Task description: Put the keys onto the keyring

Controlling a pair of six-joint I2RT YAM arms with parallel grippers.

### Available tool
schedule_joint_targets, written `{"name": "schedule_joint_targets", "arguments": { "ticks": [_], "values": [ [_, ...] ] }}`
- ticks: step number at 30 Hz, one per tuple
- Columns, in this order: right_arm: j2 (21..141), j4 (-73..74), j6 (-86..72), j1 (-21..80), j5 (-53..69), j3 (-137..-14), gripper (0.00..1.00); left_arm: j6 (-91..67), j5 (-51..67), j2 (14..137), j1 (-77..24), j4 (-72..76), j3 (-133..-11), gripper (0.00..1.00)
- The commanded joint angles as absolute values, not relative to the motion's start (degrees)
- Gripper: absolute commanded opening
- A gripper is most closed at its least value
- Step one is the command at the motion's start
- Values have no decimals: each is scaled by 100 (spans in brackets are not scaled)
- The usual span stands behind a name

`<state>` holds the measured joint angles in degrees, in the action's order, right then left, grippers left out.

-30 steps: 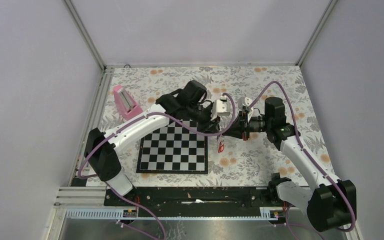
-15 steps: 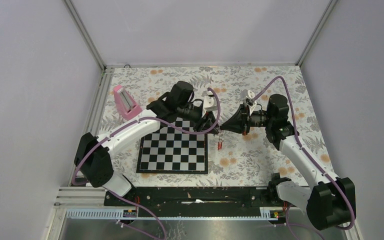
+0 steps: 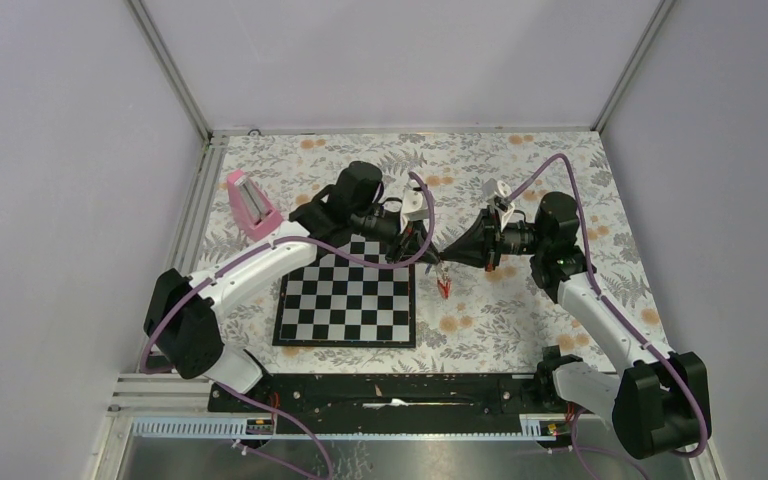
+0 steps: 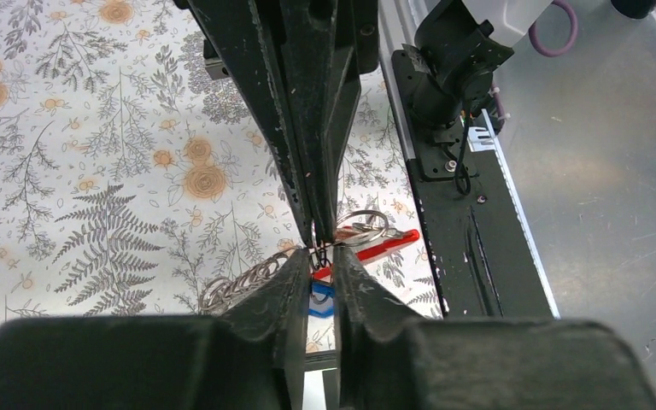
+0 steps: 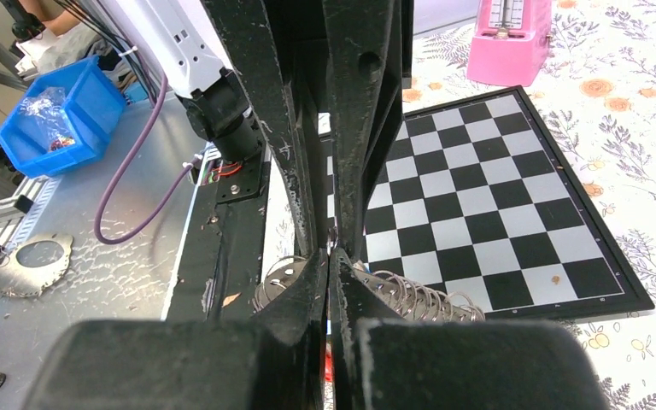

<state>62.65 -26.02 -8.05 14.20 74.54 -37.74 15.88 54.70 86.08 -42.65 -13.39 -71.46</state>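
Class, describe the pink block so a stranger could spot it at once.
Start at the black-and-white chessboard on the flowered tablecloth. Beyond its far left corner, by the left rail, stands the pink block. Nothing else there is pink or wedge-shaped.

Centre frame: left gripper (image 3: 428, 254) and right gripper (image 3: 452, 259), tips almost meeting above floral cloth (image 3: 520, 310). Red of keyring (image 3: 443, 289) hanging just beneath. Chessboard (image 3: 345, 300) lower left of them. Pink block (image 3: 250, 204) upper left.
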Motion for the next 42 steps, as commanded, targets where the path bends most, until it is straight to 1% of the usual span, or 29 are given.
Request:
{"name": "schedule_joint_targets", "arguments": {
  "ticks": [1,3,5,6,8,11,14,17,20,22,27,34,42],
  "values": [
    [6230,-2909,-905,1398,7568,-3800,0,1556,5743,8422,-4236,-987,-7087,9],
    [6234,-2909,-893,1398,7555,-3783,0,1562,5765,8429,-4228,-990,-7076,0],
    [6221,-2905,-867,1385,7534,-3757,0,1649,5703,8409,-4236,-1084,-7098,0],
    [6208,-2882,-836,1374,7520,-3741,3,1754,5631,8399,-4230,-1206,-7132,0],
    [6173,-2651,-583,1335,7483,-3753,13,2100,5423,8394,-4236,-1639,-7287,0],
    [6093,-1289,706,1310,7268,-3978,27,2680,4985,8437,-4290,-2569,-7667,0],
    [6028,-558,1287,1310,7069,-4201,40,3253,4221,8537,-4547,-3390,-8050,0],
    [6019,-197,1585,1311,7040,-4354,47,3590,3535,8699,-4821,-4038,-8441,0],
    [6058,-298,1501,1310,7170,-4341,51,3562,3192,8907,-4983,-4388,-8813,0],
    [6072,-681,1222,1315,7262,-4245,52,3495,3033,9027,-5077,-4513,-9052,0],
    [6083,-879,1026,1345,7409,-4137,51,3282,3044,9262,-5174,-4597,-9332,0],
    [6090,-894,1074,1405,7432,-4001,42,3190,3123,9402,-5219,-4597,-9469,0],
    [6137,-905,1155,1483,7352,-3913,37,3120,3277,9443,-5220,-4592,-9544,0]
  ]
}}
